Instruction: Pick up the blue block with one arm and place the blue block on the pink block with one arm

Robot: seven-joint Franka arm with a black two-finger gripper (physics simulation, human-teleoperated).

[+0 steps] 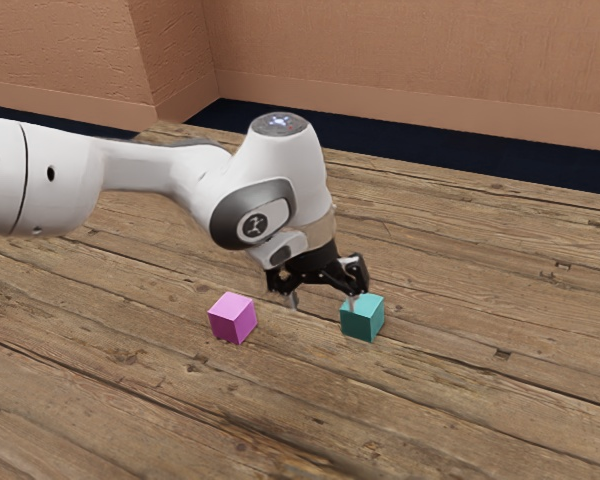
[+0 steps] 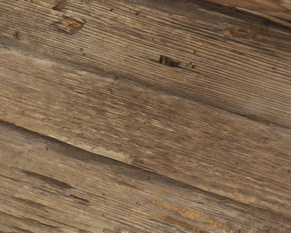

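Hardware, exterior view: white glossy jointed arm, entering from the exterior view's left and bent down over a weathered brown wooden plank table.
Tool: black two-finger gripper, low over the boards, fingers spread apart and grasping nothing.
Task item: blue block, a small teal-tinted cube resting on the table at the foot of the finger nearer the exterior view's right. Whether that finger touches it cannot be told.
Task item: pink block, a small magenta cube on the table, to the exterior view's left of the gripper, apart from the blue block and from both fingers.
Backdrop: tan plaster walls and a dark blue floor strip.

Wrist view: table boards close under the hand, grain running diagonally. Features: dark knot mark; dark seam between planks.
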